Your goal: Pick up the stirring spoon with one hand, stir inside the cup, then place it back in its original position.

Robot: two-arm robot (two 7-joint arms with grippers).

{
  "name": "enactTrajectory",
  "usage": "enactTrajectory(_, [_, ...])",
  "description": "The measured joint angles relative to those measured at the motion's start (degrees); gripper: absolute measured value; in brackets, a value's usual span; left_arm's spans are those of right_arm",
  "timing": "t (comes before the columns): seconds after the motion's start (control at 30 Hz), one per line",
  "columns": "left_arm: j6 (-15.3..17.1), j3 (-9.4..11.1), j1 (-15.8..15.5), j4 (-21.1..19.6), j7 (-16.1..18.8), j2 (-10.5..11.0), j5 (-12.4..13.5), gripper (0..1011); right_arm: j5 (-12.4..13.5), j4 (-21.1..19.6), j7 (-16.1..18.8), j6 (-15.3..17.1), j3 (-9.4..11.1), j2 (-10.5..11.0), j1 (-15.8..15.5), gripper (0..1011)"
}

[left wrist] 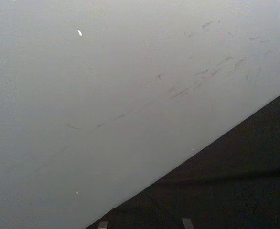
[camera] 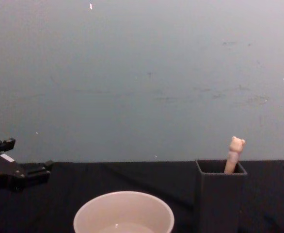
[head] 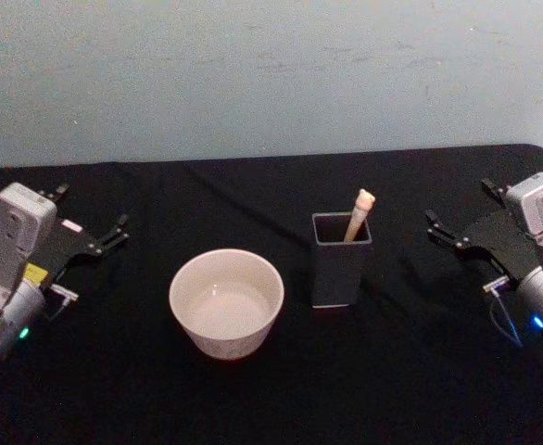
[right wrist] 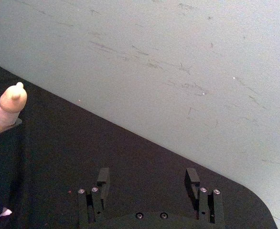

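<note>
Stirring spoon (head: 359, 215) leans inside the dark grey square holder (head: 340, 273), just right of the cream cup (head: 226, 301). Left gripper (head: 93, 208) and right gripper (head: 460, 202) sit at opposite sides of the tabletop (head: 420, 371), fingers spread apart and empty.

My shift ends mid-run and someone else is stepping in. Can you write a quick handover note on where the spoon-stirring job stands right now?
Left gripper: open, empty, at the left side of the table, apart from the cup.
Right gripper: open, empty, at the right side, apart from the holder.
Stirring spoon: stands in the dark grey holder, bear-head end up, leaning toward a far corner.
Cup: upright, left of the holder, not touching it.
Done: no step looks begun; nothing grips the spoon.
Left: pick up the spoon, stir inside the cup, put it back in the holder.
</note>
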Motion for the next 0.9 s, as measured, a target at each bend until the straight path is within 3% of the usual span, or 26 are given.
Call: enactTrajectory(0.9, [0.0, 0.0, 0.0, 0.0, 0.0, 0.0, 0.0, 1001, 0.0, 0.0, 0.0, 0.0, 0.0, 0.0, 0.0, 1002])
